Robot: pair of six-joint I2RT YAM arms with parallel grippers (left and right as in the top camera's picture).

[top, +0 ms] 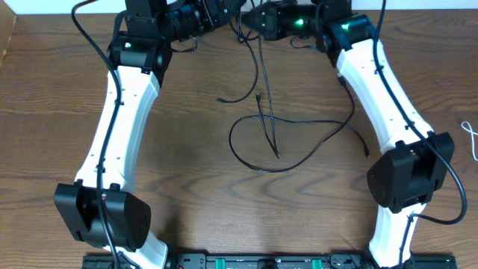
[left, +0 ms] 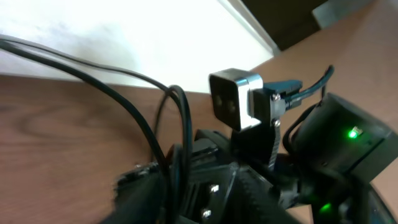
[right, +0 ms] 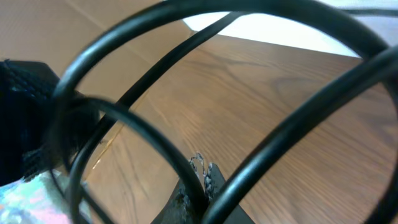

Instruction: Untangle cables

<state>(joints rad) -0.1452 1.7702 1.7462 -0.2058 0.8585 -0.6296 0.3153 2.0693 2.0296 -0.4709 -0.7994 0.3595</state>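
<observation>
Closest to the overhead lens, the left arm (top: 123, 127) and the right arm (top: 381, 97) are stretching to the far edge of the worktop (top: 187, 172), where the left gripper (top: 216, 16) and the right gripper (top: 258, 21) are sitting just beside each other. Black cables (top: 272, 138) are hanging from that spot and lying in a crossed loop at mid-worktop. A white cable (top: 470, 136) is lying well apart at the right edge.

In the left wrist view, the right arm's camera (left: 235, 99) is facing the lens, with black cables running past it. The left gripper's opening cannot be told.

In the right wrist view, black cables are arching across the lens. The right gripper is fully closed, but whether it is pinching a cable cannot be told.
</observation>
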